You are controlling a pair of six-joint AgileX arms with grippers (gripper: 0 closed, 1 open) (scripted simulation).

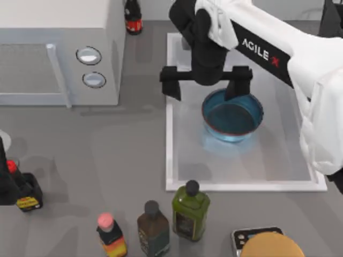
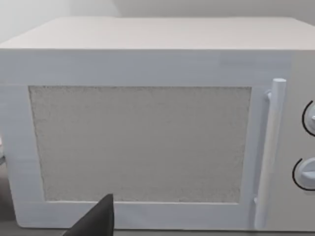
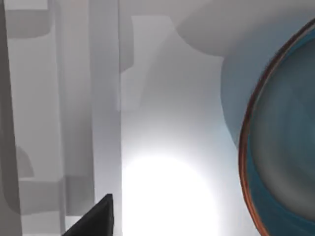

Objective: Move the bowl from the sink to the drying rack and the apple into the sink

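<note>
Right arm: reaching in from the top view's right edge, over the sink (image 1: 177, 184).
Right end effector (image 1: 206, 81): hanging over the sink's far half with its two fingers spread wide apart, pinching nothing.
Right fingers: one finger (image 1: 239, 83) is overlapping the bowl's far rim in the top view; the other is sitting at the sink's left rim. Whether the first finger is touching the bowl cannot be told.
Bowl (image 1: 232, 114): sitting upright inside the sink, near the middle of the basin, its blue wall and thin red rim showing.
Bowl, right wrist view (image 3: 283, 152): lying close to the camera, red rim and teal inside showing, with the white sink floor (image 3: 167, 147) beside it.
Sink: occupying the right half of the tabletop (image 1: 107, 155), holding the bowl.
Left arm: sitting parked at the top view's left edge, in front of the microwave (image 1: 53, 48).
Left end effector (image 1: 6, 179): dark and partly cut off at the frame edge; finger state cannot be told.
Left wrist view: facing the microwave door (image 2: 140, 142), handle and two dials.
Bottles: a red-capped one (image 1: 24, 190) is standing just beside the left end effector; three more (image 1: 153, 225) are standing along the near edge, and one (image 1: 133, 17) is standing to the right of the microwave.
Near right corner: a round tan object (image 1: 270, 246) is resting on a small dark device.
</note>
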